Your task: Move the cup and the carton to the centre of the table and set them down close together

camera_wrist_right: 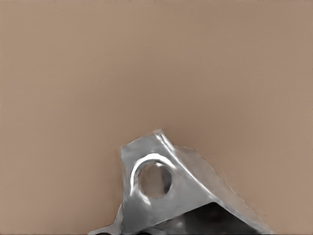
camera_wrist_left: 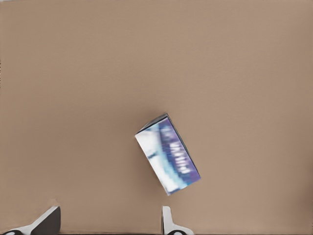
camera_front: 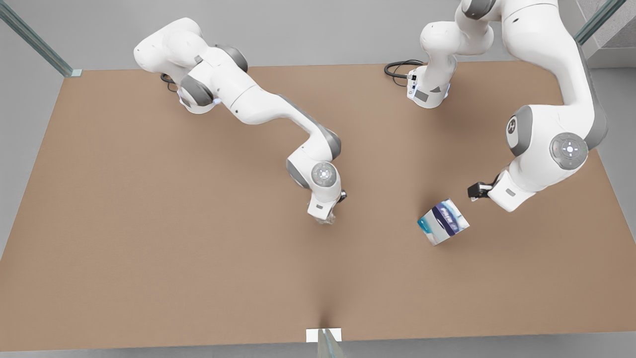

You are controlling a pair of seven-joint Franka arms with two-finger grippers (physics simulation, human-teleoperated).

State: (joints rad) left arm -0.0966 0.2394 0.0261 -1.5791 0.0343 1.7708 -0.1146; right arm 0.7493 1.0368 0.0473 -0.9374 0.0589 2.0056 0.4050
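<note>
The carton (camera_front: 443,222), white with a navy band and teal patches, rests on the brown table (camera_front: 149,223) right of centre in the front view, turned at an angle. My left gripper (camera_front: 477,191) hovers just beyond it on the front view's right. In the left wrist view its fingers (camera_wrist_left: 46,220) stand open and the carton (camera_wrist_left: 167,154) lies ahead of them, not between them. Near the table's middle, my right gripper (camera_front: 329,213) is shut on the glassy cup (camera_front: 326,218). The cup (camera_wrist_right: 159,188) shows close up in the right wrist view, whitish rim towards the camera.
Both arm bases stand at the table's far edge, with a black cable (camera_front: 397,67) beside each. A small white marker (camera_front: 324,335) sits at the near edge. Glass rails (camera_front: 35,40) cross the far corners.
</note>
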